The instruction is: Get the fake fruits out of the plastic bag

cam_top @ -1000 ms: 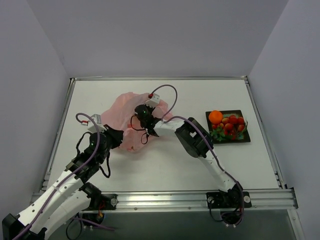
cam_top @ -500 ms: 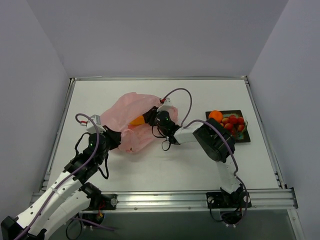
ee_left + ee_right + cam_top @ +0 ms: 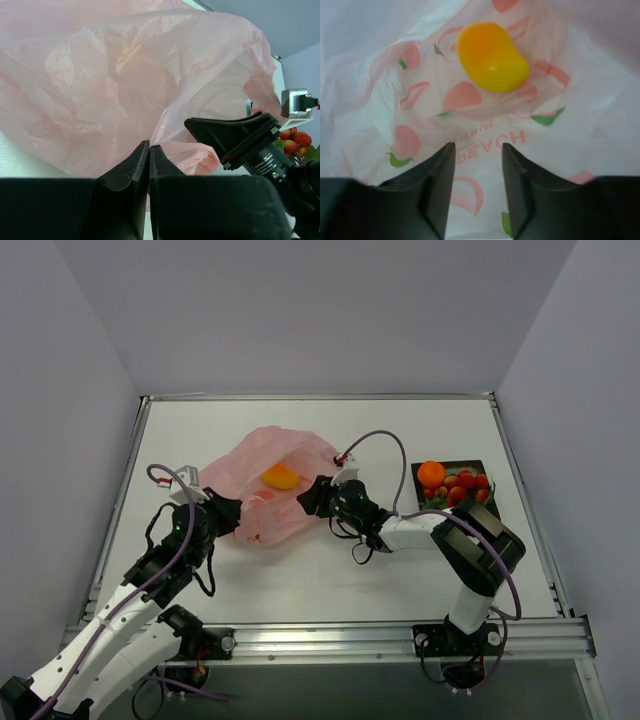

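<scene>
Looking down from the top camera, the plastic bag [image 3: 240, 465] lies crumpled on the counter [image 3: 330, 560] with its mouth towards the right. A yellow fruit [image 3: 281, 477] shows inside it. The right gripper [image 3: 306, 499] sits at the bag's right edge, just short of that fruit, and the left gripper [image 3: 232, 515] meets the bag's near-left edge. Well to the right, a tray [image 3: 490, 521] holds an orange ball [image 3: 431, 473] and red berries [image 3: 466, 487].

A second ago the right gripper reached deep over the bag and no yellow fruit showed. It now sits back at the rim, with the fruit uncovered.

In the left wrist view, the jaws are pressed together on a fold of the pink film [image 3: 100, 75].

In the right wrist view, the jaws stand apart with only printed bag film [image 3: 380, 100] beneath the gap. The yellow fruit [image 3: 492, 56] rests ahead of the tips, slightly right, and touches neither.
</scene>
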